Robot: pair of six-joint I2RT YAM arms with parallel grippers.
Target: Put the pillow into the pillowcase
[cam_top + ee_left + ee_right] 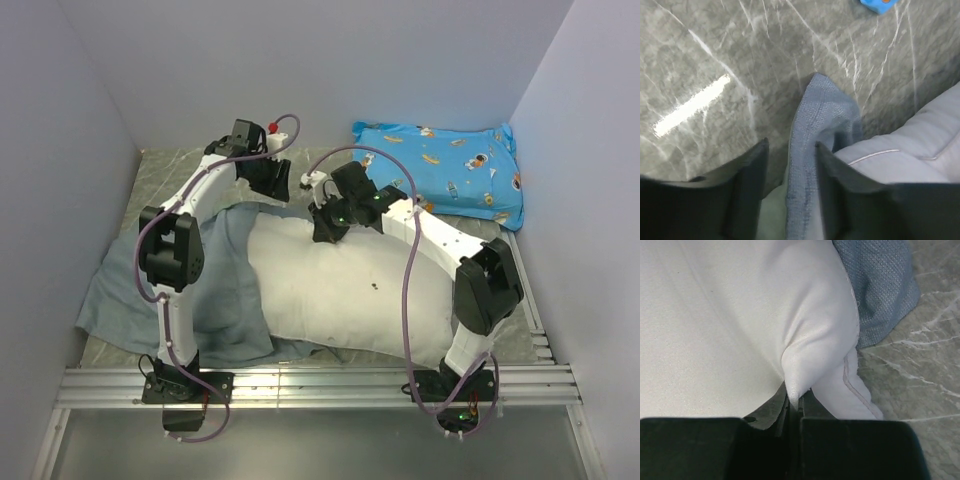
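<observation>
While right fingers (850,450) clamp pillow (715,315), pillowcase (815,125) edge sits between parted left fingers (747,190).

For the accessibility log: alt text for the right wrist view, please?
The right gripper is shut on a pinched fold of the puffy plain white pillow, which fills most of the frame. A corner of the dusty grey-blue woven pillowcase shows past its edge, on the grey marbled table.

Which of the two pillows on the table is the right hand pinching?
The plain white pillow: the right hand is shut on a fold of its edge. The bright blue cartoon-print cushion lies untouched in the table's far right corner.
</observation>
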